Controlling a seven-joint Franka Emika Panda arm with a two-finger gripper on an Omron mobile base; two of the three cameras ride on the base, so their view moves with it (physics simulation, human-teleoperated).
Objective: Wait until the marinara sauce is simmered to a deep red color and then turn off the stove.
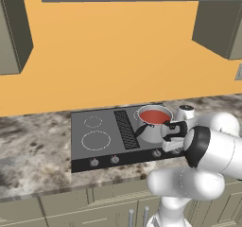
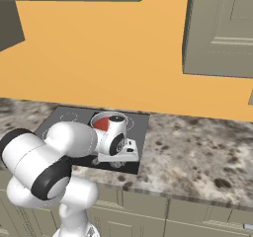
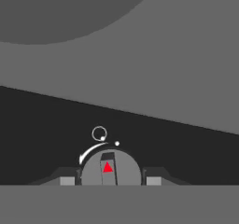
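The hand (image 3: pixel 110 181) sits at the stove (image 1: pixel 101 141) front, its fingers (image 3: pixel 66 180) set narrowly either side of a knob (image 3: pixel 110 171); grip uncertain. Switch-off seems underway; turning comes next. The left base view adds the marinara sauce (image 1: pixel 153 116), red, just beyond the hand.
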